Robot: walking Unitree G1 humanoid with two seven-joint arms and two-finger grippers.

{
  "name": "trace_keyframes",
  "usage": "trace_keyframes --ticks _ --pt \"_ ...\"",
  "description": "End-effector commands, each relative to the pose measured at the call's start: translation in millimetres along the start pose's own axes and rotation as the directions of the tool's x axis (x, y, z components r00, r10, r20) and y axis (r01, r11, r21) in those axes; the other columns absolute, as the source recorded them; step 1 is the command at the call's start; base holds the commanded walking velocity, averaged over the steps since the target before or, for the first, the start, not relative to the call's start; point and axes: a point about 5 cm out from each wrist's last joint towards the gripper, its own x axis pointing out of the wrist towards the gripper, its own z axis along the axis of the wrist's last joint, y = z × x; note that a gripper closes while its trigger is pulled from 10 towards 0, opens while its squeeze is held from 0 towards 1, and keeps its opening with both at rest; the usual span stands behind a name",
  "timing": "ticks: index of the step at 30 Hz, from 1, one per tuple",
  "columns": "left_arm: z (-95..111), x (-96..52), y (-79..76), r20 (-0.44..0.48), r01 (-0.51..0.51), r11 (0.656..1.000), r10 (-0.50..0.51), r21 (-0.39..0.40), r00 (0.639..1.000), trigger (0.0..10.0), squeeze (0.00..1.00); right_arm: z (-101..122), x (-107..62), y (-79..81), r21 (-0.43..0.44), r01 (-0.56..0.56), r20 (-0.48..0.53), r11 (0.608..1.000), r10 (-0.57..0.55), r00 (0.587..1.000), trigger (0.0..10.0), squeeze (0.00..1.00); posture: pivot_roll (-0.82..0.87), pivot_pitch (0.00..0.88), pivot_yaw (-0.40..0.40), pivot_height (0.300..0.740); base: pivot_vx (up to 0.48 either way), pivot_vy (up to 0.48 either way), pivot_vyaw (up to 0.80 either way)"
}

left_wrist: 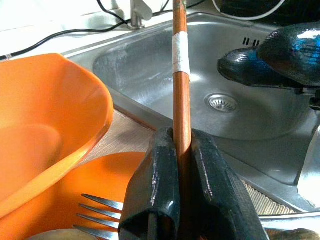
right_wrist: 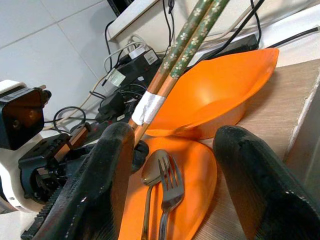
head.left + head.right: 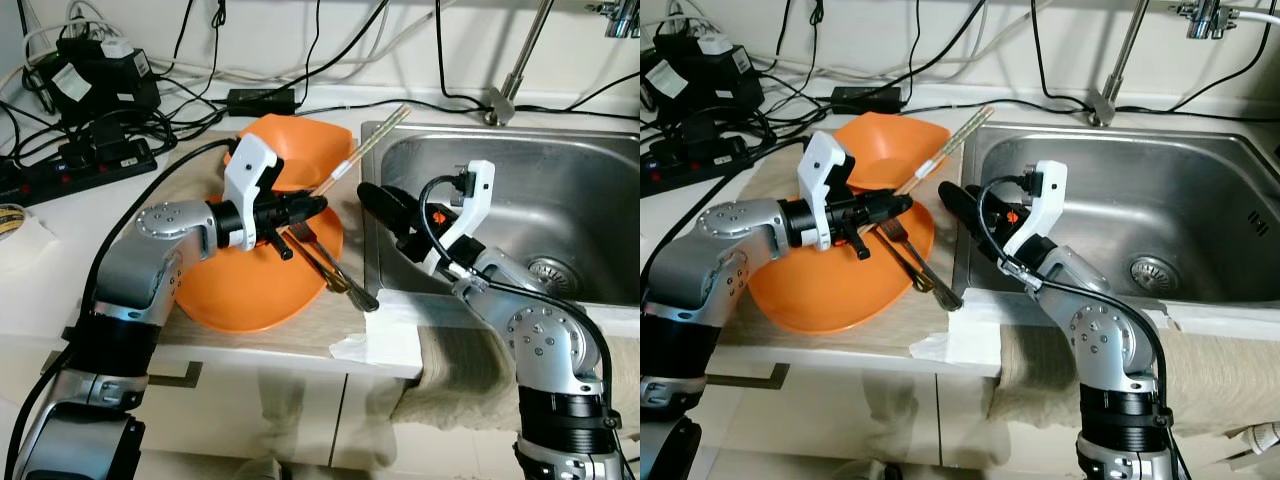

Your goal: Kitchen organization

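Kitchen counter with steel sink (image 3: 560, 200) across the right half of the head views, wooden board on the counter at centre. Left gripper (image 3: 312, 207) at frame centre, reaching in from the left, fingers pressed together and pinching a pair of chopsticks (image 3: 372, 142). In the left wrist view the two black fingers (image 1: 162, 175) clamped either side of the brown sticks just below their white tape band. Chopsticks taped together, slanting from the pinch up and right to the upper centre of the frame, tips poking past the sink's near corner.

Right gripper (image 3: 385, 212) just right of centre, hovering over the sink's left rim, fingers spread apart and holding nothing, pointed toward the bowl and plate; close to the left gripper but not touching. Right wrist view: the two fingers wide apart at the bottom, chopsticks running between them toward the top.

Large orange plate (image 3: 250, 290) lower centre-left on the board, partly under the left arm. Smaller orange bowl (image 3: 300, 145) behind it, upper centre, rim touching or overlapping the plate. Fork (image 3: 318, 252) and spoon (image 3: 923, 281) lying on the large plate, handles reaching toward its right edge.

Power strip (image 3: 80, 165) and tangled black cables in the upper left. White paper towel (image 3: 375, 345) at the counter edge, lower centre
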Motion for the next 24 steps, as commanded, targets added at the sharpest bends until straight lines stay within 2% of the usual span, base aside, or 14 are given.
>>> trace_keyframes --ticks 1,18,21,24 --pt "3 1.2 -1.1 -0.002 0.009 0.999 -0.009 0.031 1.0 0.0 0.0 3 -1.8 5.5 -0.009 -0.029 0.0 1.0 0.029 1.0 10.0 0.0 0.05 0.0 0.021 0.74 0.0 0.0 0.0" --pt "10 -1.3 -22.5 0.052 0.133 0.989 -0.137 0.064 0.989 0.0 0.0 7 2.4 2.8 -0.002 -0.007 0.022 1.0 0.007 1.0 10.0 0.0 0.05 0.0 0.02 0.74 0.0 0.0 0.0" --pt "18 -4.3 -33.9 0.086 0.189 0.978 -0.196 0.084 0.977 0.0 0.0 5 5.0 0.8 -0.007 0.005 0.024 1.0 -0.005 1.0 10.0 0.0 0.05 0.0 0.019 0.74 0.0 0.0 0.0" --pt "19 -4.8 -36.9 0.091 0.201 0.976 -0.208 0.086 0.974 0.0 0.0 5 5.9 0.7 -0.007 0.007 0.026 1.0 -0.006 1.0 10.0 0.0 0.06 0.0 0.02 0.74 0.0 0.0 0.0"
